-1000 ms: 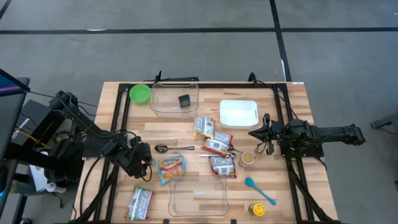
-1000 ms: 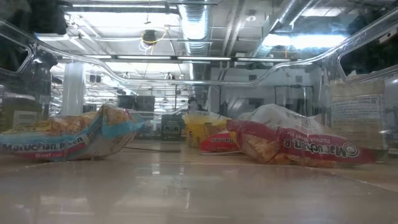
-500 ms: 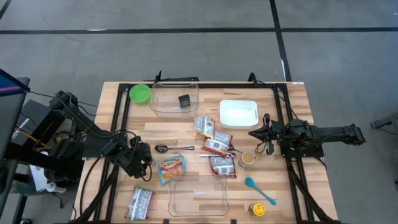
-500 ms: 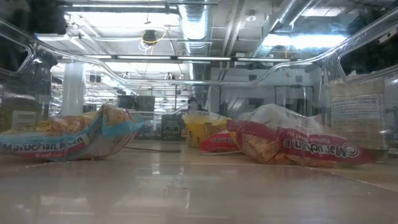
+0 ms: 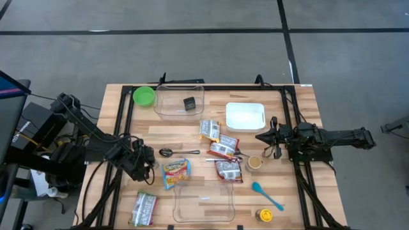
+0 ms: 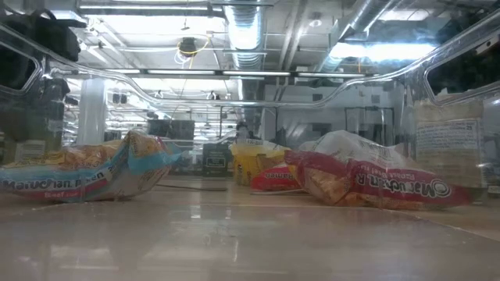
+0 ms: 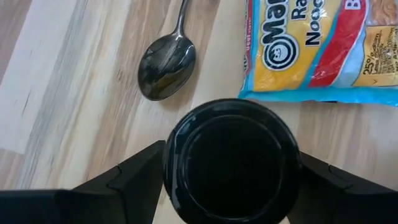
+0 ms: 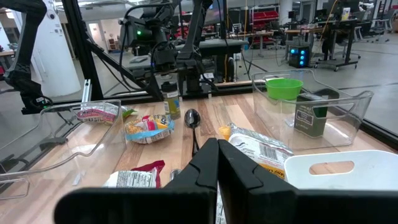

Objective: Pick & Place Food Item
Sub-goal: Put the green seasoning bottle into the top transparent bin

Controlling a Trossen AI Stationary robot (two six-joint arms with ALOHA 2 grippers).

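- We found the left gripper (image 5: 151, 165) clamped around a dark-lidded jar (image 7: 230, 160), its fingers spread wide on either side, held just off the left edge of the blue-and-yellow ramen packet (image 5: 176, 172).
- A steel spoon (image 5: 167, 152) lay just above that packet, with bare wood between it and the jar.
- The clear empty bin (image 5: 204, 202) sat directly below the packet at the table's near edge; a green-labelled packet (image 5: 144, 207) lay down-left of it.
- Three more noodle packets (image 5: 224, 151) crowded the boards to the packet's right.
- The right gripper (image 5: 261, 137) waited far right of the packet, fingers pressed together and empty, beside a small cup (image 5: 255, 162).
- Against the frames a second before, we saw no shift on the table; the left arm had lowered slightly, and the right had stayed put.
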